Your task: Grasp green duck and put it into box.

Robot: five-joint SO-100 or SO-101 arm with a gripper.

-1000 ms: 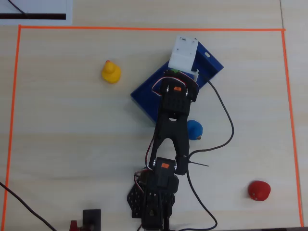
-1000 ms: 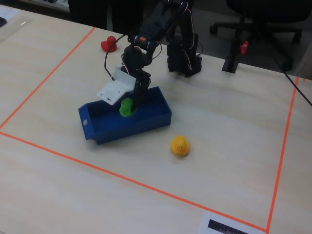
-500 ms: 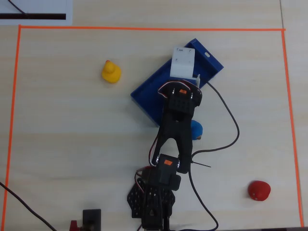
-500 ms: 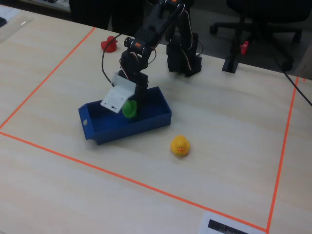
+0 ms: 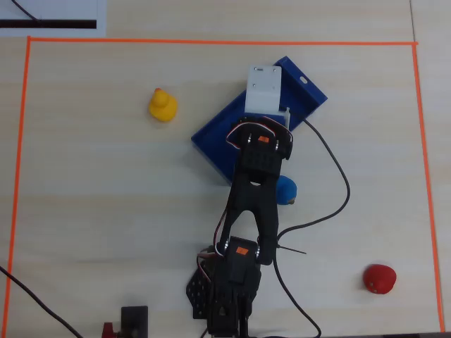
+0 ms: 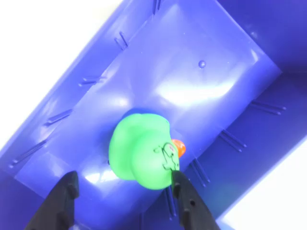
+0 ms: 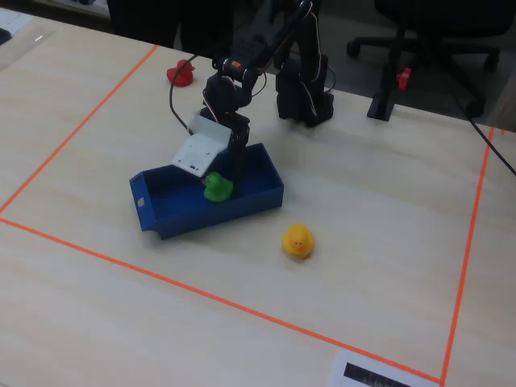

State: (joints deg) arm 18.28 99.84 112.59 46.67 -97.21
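The green duck (image 6: 139,153) lies on the floor of the blue box (image 6: 201,81), its orange-red beak toward the right in the wrist view. In the fixed view the duck (image 7: 216,187) sits inside the box (image 7: 210,219) near the middle. My gripper (image 6: 123,177) is open above the box floor; the left finger stands apart from the duck and the right finger (image 6: 184,196) is right at its side. In the fixed view the gripper (image 7: 231,173) reaches down into the box. In the overhead view the arm hides the duck; only parts of the box (image 5: 211,137) show.
A yellow duck (image 5: 163,105) stands left of the box in the overhead view, right of it in the fixed view (image 7: 297,240). A blue duck (image 5: 286,190) sits beside the arm. A red toy (image 5: 379,278) lies at the lower right. Orange tape (image 5: 211,42) borders the table area.
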